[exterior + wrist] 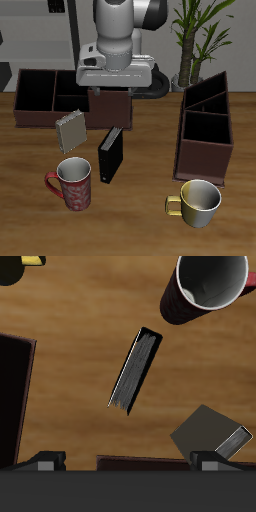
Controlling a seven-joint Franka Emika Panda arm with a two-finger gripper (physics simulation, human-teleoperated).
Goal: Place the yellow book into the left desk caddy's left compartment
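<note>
The yellow book (71, 129) is a small grey-tan book that stands tilted on the table in front of the long low caddy; it also shows in the wrist view (210, 431). The left desk caddy (205, 125) is the long low dark maroon box at the back, with empty compartments; its edge shows in the wrist view (12, 391). My gripper (130, 461) is open and empty, its fingertips (45, 459) wide apart. It hangs high over the table's back middle, apart from the yellow book and from the caddy.
A black upright book (110, 155) stands at the table's middle (135, 369). A red mug (74, 183) and a yellow mug (198, 201) stand near the front edge. The long low caddy (45, 95) lies at the back. A plant (195, 35) stands behind the table.
</note>
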